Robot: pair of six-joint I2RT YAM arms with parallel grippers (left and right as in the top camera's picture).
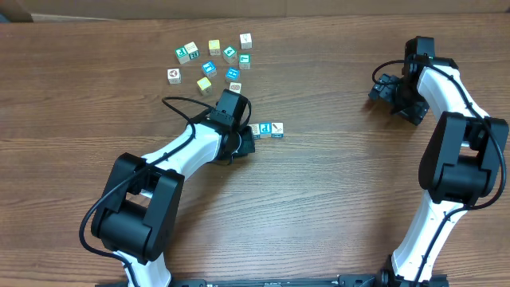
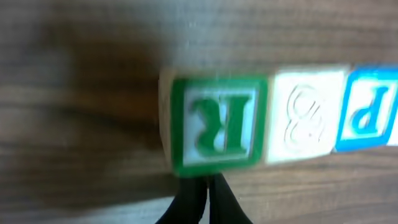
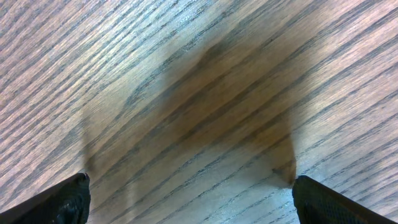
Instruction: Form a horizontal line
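The horizontal line (image 1: 267, 128) of small letter cubes lies just right of my left gripper (image 1: 244, 137). In the left wrist view the row reads green-framed "R" cube (image 2: 217, 123), pale patterned cube (image 2: 304, 117), then blue "P" cube (image 2: 368, 115), side by side and touching. A white cube with a mark (image 1: 277, 127) ends the row on the right. My left gripper (image 2: 207, 182) is shut with nothing between its fingers, its tips against the near side of the "R" cube. My right gripper (image 3: 191, 199) hangs open over bare wood at the far right (image 1: 384, 88).
Several loose letter cubes (image 1: 209, 57), among them pale yellow ones, are scattered at the back left of the wooden table (image 1: 335, 199). The left arm's cable loops beside its wrist (image 1: 179, 104).
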